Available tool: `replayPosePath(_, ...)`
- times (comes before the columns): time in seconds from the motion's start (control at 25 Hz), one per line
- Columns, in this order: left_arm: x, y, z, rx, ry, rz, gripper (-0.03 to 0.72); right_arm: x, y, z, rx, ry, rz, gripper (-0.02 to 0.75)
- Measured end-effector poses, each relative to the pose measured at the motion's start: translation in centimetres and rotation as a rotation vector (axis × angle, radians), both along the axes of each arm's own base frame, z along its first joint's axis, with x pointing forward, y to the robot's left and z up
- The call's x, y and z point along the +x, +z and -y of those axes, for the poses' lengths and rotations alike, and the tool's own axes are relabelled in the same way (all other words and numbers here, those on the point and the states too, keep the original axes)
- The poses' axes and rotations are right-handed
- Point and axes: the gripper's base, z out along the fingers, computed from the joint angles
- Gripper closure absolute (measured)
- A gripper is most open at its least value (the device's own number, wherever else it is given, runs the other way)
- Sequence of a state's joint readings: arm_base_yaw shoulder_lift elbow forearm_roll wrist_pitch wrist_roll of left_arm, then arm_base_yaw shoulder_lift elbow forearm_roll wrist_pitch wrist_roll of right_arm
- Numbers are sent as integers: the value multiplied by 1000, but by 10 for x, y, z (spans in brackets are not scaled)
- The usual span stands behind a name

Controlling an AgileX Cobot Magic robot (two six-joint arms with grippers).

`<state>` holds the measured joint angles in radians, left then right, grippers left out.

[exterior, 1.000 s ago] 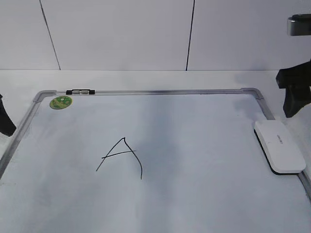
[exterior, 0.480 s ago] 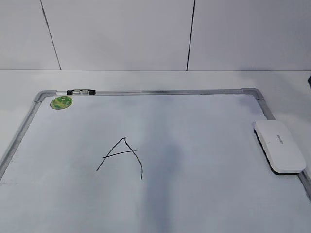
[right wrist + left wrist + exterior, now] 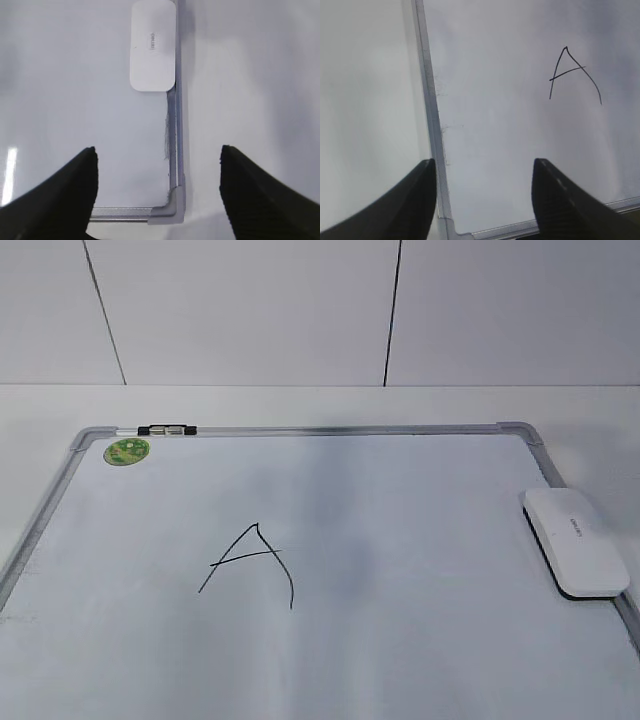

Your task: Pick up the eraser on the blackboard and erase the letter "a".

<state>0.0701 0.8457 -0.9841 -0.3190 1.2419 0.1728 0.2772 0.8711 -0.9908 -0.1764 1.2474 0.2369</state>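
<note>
Your white oblong plastic eraser (image 3: 575, 555) rests on the grey-framed whiteboard's (image 3: 320, 429) right edge, both grippers' (image 3: 485, 200) (image 3: 157, 192) fingers spread wide, empty.

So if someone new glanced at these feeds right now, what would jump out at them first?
Probably the black hand-drawn letter, left of centre on the whiteboard, an angular capital in shape. Next, the eraser, lying untouched against the board's right frame. In both wrist views the left gripper and right gripper hang open above the board's corners, holding nothing.
</note>
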Motion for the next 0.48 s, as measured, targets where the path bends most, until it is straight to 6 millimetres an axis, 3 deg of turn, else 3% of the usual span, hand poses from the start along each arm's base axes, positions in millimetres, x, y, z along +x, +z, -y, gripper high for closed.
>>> replayPosePath(0.24, -61, -12, 4, 17, -1, 119, 235, -48, -1, 14, 30, 1, 120, 158)
replayPosePath(0.48, -85, -27, 5, 12, 11, 153, 235, -72, 5, 24, 9, 6, 218, 158)
